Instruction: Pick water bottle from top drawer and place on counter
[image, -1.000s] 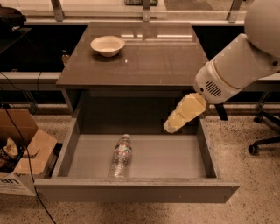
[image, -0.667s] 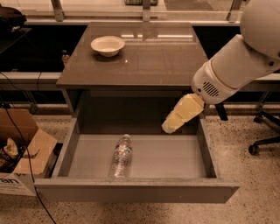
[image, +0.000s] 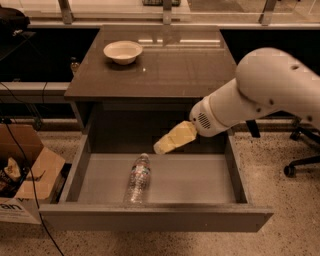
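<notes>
The water bottle (image: 138, 179) lies on its side on the floor of the open top drawer (image: 155, 217), left of the middle, cap toward the back. The gripper (image: 163, 146) is at the end of the white arm, over the back part of the drawer, a little above and to the right of the bottle's cap, apart from it. The glossy brown-grey counter (image: 170, 70) is the top of the cabinet behind the drawer.
A white bowl (image: 122, 51) stands on the counter's back left. A cardboard box (image: 25, 172) sits on the floor left of the drawer, with cables beside it. An office chair base (image: 300, 160) is at the right. A pale ledge with metal posts (image: 165, 10) runs behind.
The gripper has moved left and lower, from the drawer's right side toward the bottle's cap end. The bottle has not moved.
</notes>
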